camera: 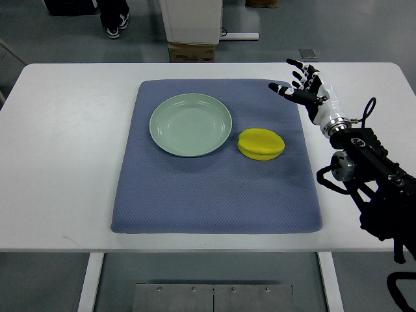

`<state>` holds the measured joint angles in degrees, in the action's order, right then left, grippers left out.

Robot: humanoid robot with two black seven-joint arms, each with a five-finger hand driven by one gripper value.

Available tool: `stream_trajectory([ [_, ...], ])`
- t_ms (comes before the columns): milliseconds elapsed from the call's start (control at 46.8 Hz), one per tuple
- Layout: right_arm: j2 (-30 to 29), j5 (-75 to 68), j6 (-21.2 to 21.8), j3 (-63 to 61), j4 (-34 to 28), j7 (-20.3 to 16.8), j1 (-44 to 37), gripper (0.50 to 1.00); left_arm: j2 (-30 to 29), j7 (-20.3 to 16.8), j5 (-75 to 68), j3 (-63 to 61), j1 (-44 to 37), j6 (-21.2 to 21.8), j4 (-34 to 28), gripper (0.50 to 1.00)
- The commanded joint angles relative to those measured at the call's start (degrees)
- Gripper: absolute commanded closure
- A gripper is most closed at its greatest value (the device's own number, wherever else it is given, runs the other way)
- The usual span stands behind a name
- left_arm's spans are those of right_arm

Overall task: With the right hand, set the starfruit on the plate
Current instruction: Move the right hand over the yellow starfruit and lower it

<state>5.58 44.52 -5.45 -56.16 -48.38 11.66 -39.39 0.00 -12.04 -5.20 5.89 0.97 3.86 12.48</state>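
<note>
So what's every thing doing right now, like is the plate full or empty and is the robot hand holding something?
plate: empty, upright on the blue mat.
starfruit: lying on the mat beside the plate, right of it, untouched.
blue mat: spread flat on the white table.
right hand: open, fingers spread, holding nothing, above the mat's far right corner.
white table: holding the mat.

Right hand is hovering open-fingered over the far right corner of the blue mat, holding nothing, while the yellow starfruit is sitting on the mat just right of the pale green plate, near it but not touching, on the white table.
</note>
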Motion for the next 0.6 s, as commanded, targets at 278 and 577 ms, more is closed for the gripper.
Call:
stream_trajectory([
  [278, 10.85, 1.19, 3.42, 12.21, -7.16, 2.32, -0.16, 0.502, 0.0, 0.0, -0.07, 0.0, 0.0, 0.01, 0.0, 0.5],
  [577, 18.06, 2.94, 4.57, 23.19, -11.38, 2.58, -4.64, 0.502, 0.0, 0.0, 0.01, 0.0, 0.0, 0.01, 0.0, 0.5],
])
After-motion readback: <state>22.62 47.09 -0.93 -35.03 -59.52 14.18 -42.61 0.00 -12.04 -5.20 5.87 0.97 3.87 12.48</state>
